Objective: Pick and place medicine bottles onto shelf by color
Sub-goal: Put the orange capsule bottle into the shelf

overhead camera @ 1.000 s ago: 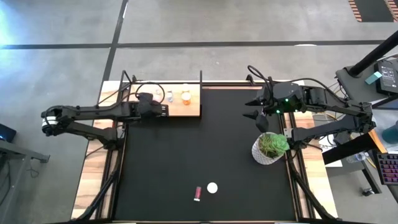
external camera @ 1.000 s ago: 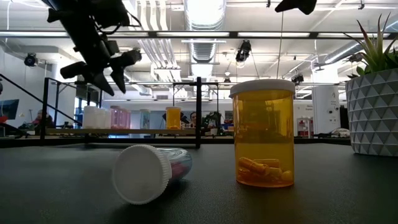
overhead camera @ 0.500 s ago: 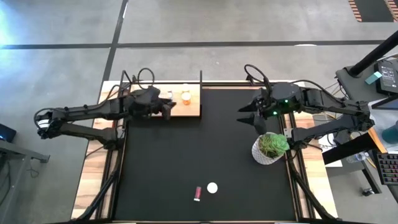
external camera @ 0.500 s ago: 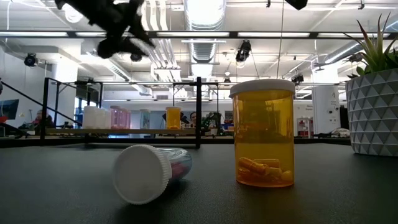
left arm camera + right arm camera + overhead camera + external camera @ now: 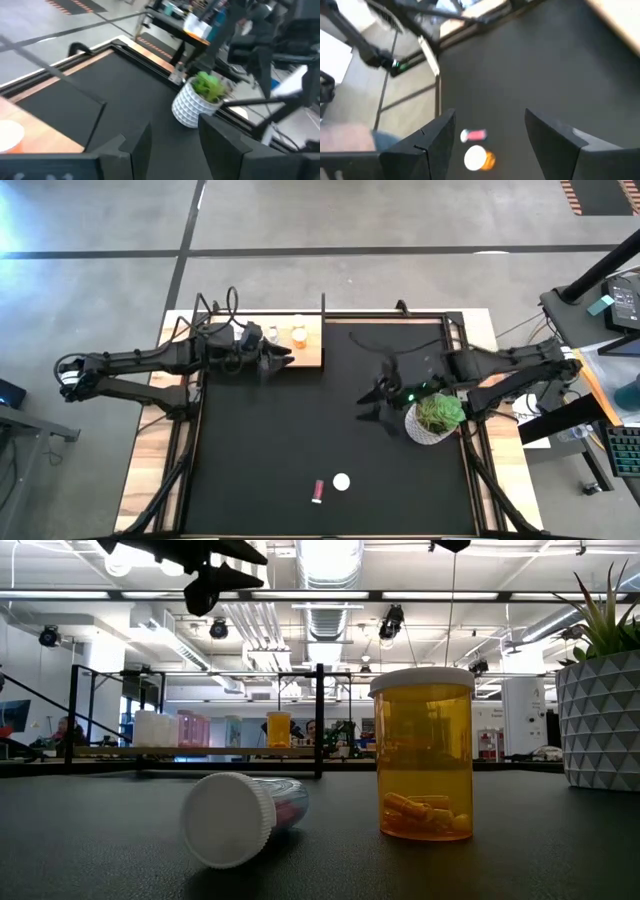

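Observation:
An orange medicine bottle stands upright near the table's near edge. A pink bottle lies on its side next to it. More bottles stand on the light-wood shelf at the far left. My left gripper hovers open at the shelf's near edge, pointing nearly level toward the table's right. My right gripper hangs open above the middle of the mat, left of the plant pot. It looks toward the pink bottle and the orange one. Both grippers hold nothing.
A white faceted pot with a green plant stands at the mat's right edge, close beside my right arm. A black frame with an upright post borders the shelf. The black mat lies between the shelf and the two near bottles.
My left gripper has risen from above the shelf and tipped up from pointing down to nearly level, shifting slightly toward the table's right. My right gripper has swung from the far right toward the table's left and near edge. The bottles have kept still.

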Controlling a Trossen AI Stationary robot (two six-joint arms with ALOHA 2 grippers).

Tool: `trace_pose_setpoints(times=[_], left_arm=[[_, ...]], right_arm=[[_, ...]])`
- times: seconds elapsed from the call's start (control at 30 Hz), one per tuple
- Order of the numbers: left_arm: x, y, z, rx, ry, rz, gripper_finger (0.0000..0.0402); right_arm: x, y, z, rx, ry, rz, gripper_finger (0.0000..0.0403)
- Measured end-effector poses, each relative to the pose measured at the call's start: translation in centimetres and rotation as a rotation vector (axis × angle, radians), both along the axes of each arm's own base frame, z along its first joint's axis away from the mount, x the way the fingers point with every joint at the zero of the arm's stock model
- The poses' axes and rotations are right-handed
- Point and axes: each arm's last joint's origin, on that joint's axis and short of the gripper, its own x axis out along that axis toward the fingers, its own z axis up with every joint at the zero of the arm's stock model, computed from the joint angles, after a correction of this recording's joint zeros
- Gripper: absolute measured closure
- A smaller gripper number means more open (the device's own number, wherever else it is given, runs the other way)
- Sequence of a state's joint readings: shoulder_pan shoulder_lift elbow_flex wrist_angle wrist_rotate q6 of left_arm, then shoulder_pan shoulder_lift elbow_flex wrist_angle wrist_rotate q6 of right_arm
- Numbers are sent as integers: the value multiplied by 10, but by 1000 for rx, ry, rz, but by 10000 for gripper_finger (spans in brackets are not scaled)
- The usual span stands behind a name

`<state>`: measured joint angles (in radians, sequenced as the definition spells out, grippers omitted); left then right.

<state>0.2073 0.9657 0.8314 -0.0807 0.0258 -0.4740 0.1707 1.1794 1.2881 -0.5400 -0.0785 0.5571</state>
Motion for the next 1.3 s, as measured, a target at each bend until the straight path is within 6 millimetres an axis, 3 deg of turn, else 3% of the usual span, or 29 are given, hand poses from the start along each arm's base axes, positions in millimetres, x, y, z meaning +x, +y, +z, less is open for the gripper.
trace_pose_setpoints(times=[0.27, 0.7, 1.03, 1.3], left_arm=[[1, -11, 3, 28, -14, -98, 259], [1, -51, 34, 49, -321, -253, 259], [0, -63, 37, 4, -364, -261, 259], [-1, -80, 37, -12, -381, -337, 259]], right_arm=[[24, 33, -33, 103, 152, 162, 177], [59, 51, -92, 222, 408, 246, 177], [70, 66, -86, 97, 317, 394, 139], [76, 96, -93, -197, 152, 547, 102]])
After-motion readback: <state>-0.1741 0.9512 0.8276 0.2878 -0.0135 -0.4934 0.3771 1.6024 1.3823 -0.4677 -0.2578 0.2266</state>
